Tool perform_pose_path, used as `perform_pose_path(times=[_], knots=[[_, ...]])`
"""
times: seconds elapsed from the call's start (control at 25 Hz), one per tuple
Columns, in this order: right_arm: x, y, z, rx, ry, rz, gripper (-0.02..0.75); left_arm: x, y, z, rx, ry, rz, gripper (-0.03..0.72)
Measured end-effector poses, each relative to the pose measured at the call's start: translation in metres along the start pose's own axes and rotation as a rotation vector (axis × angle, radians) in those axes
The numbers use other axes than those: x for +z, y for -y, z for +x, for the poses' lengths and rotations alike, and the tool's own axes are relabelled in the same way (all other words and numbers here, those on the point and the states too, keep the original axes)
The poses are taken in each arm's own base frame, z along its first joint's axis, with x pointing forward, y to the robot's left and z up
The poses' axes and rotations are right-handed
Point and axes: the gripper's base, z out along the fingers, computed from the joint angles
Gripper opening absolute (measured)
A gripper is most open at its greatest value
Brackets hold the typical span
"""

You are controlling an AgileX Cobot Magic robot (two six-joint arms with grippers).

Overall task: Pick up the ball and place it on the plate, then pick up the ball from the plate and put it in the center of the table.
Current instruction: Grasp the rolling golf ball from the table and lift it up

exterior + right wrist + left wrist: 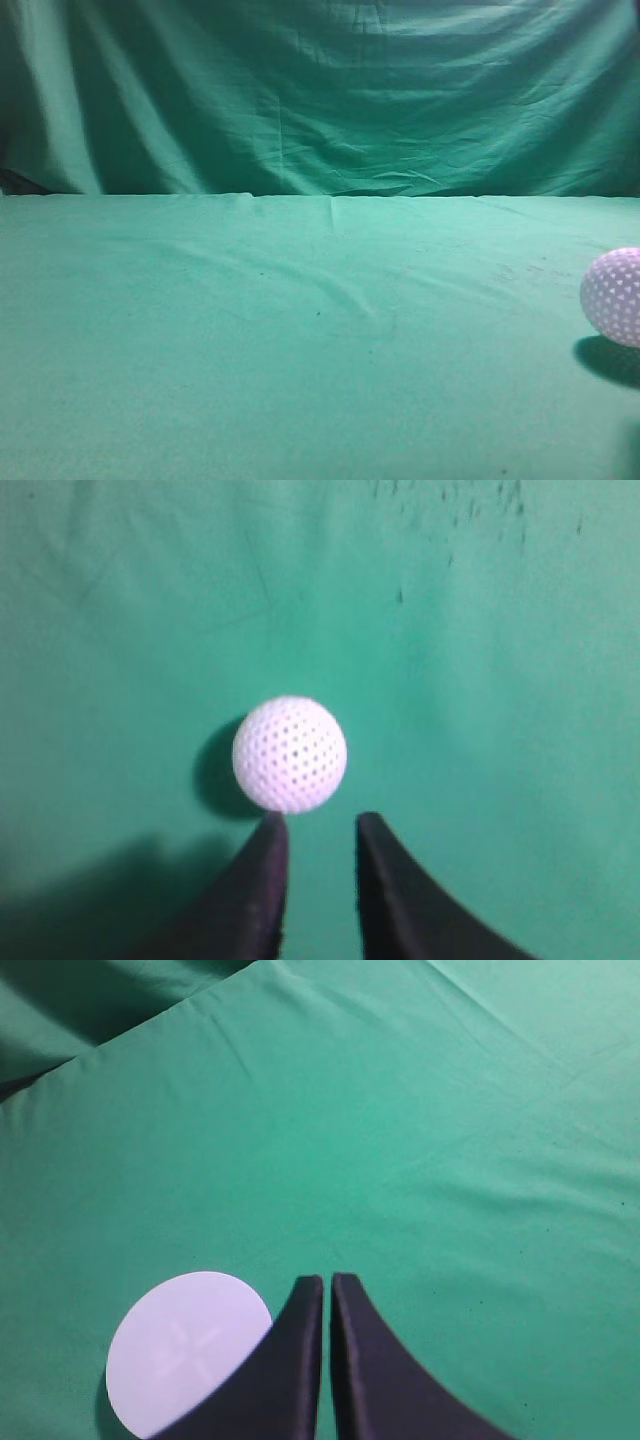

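The ball, white and dimpled, rests on the green table at the far right edge of the exterior view. In the right wrist view the ball lies just beyond the tips of my right gripper, which is open and empty; its left fingertip is close to the ball. In the left wrist view a round white plate lies flat on the cloth, just left of my left gripper, which is shut and empty. Neither gripper shows in the exterior view.
A draped green curtain hangs behind the table's far edge. The cloth has slight wrinkles. The plate is partly hidden by the left finger.
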Motion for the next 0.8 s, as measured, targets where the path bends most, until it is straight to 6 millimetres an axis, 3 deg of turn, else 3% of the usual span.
perform_pose_path(times=[0.16, 0.32, 0.8], knots=[[0.007, 0.0, -0.011, 0.001, -0.02, 0.0, 0.395, 0.0, 0.0, 0.0, 0.0, 0.0, 0.0, 0.0], [0.019, 0.001, -0.013, 0.005, -0.065, 0.0, 0.539, 0.0, 0.0, 0.0, -0.002, 0.0, 0.0, 0.0], [0.049, 0.002, -0.019, 0.017, -0.136, -0.005, 0.523, 0.0, 0.0, 0.0, -0.002, 0.0, 0.0, 0.0]])
